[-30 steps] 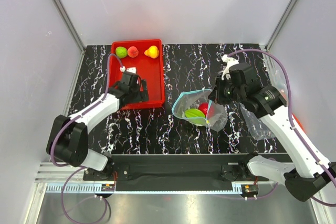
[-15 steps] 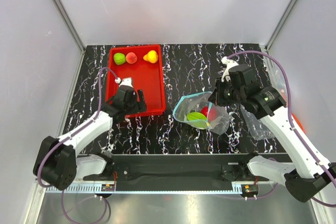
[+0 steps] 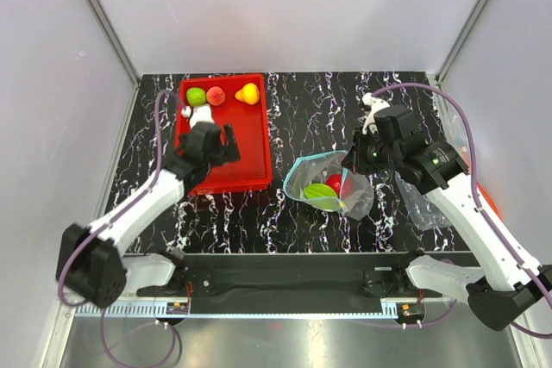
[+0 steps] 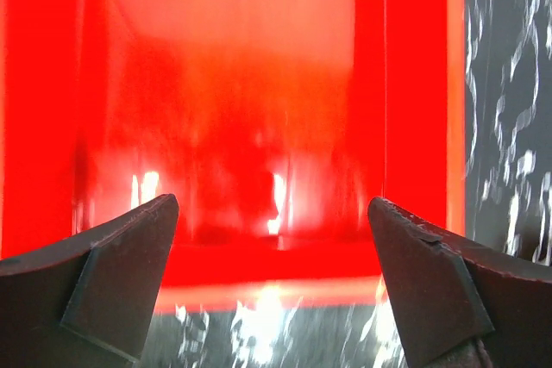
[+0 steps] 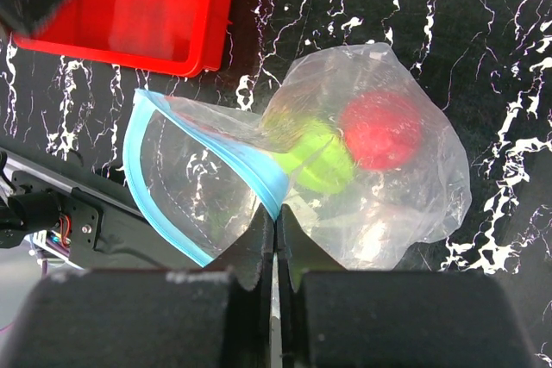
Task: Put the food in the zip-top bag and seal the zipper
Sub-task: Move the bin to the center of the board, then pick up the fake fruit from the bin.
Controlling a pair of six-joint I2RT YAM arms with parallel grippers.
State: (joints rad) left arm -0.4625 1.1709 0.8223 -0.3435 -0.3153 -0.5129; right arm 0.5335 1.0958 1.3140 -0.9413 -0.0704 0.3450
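The zip-top bag [image 3: 329, 185] lies open-mouthed on the black marbled table and holds a red apple [image 3: 335, 181] and a green piece [image 3: 320, 192]. My right gripper [image 3: 351, 166] is shut on the bag's light-blue zipper [image 5: 160, 206] strip at the mouth [image 5: 274, 213]. The apple [image 5: 380, 131] and the green piece [image 5: 316, 158] show through the bag [image 5: 414, 204]. A green piece [image 3: 197, 96], the peach [image 3: 216, 95] and the yellow pear [image 3: 248, 93] sit at the far end of the red tray [image 3: 252, 146]. My left gripper [image 3: 211, 152] is open and empty over the tray's near part [image 4: 272, 206].
Another piece of clear plastic [image 3: 427, 204] with an orange-red strip lies at the right edge of the table, under my right arm. The red tray [image 5: 147, 6] stands just left of the bag's mouth. Grey walls close in the table.
My left gripper drew back to the tray's near edge, then moved forward over the tray again. The tray slid slightly towards me. My right gripper kept its hold on the bag.
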